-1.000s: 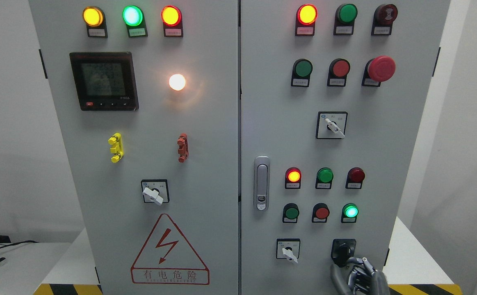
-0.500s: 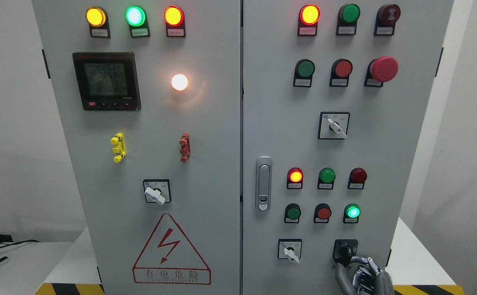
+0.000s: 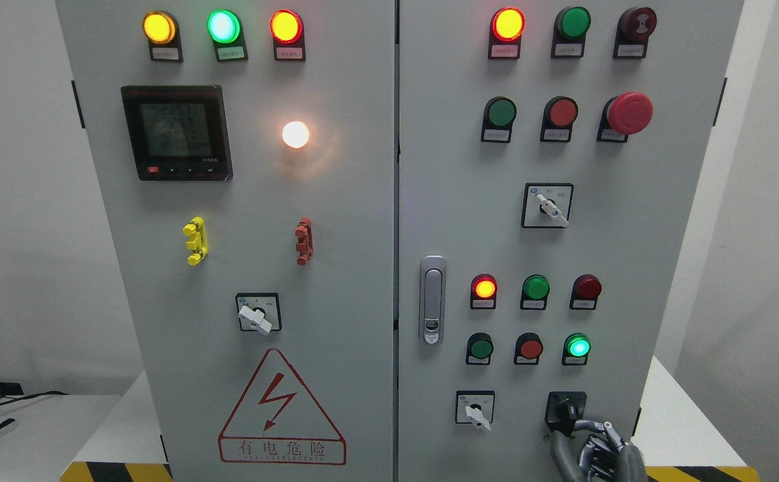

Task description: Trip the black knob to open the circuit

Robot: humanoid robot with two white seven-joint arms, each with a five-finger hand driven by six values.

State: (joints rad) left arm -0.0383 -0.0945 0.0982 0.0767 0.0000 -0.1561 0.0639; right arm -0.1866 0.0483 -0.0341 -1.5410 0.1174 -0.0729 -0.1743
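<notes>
The black knob (image 3: 565, 407) sits in a black square plate at the lower right of the grey cabinet's right door (image 3: 623, 241). My right hand (image 3: 573, 430) comes up from the bottom edge right of the middle. Its grey fingers (image 3: 595, 424) curl up under the knob, and thumb and forefinger close on the knob's lower part. Most of the palm is cut off by the frame. The left arm does not show.
A white selector switch (image 3: 476, 414) sits left of the knob, and a lit green lamp (image 3: 577, 347) is just above it. A silver door latch (image 3: 432, 299) stands by the door seam. The cabinet stands on a white table (image 3: 680, 415) with a hazard stripe (image 3: 694, 474).
The whole view has slid slightly to the right. My right hand has drawn its fingers in closer around the black knob's lower part.
</notes>
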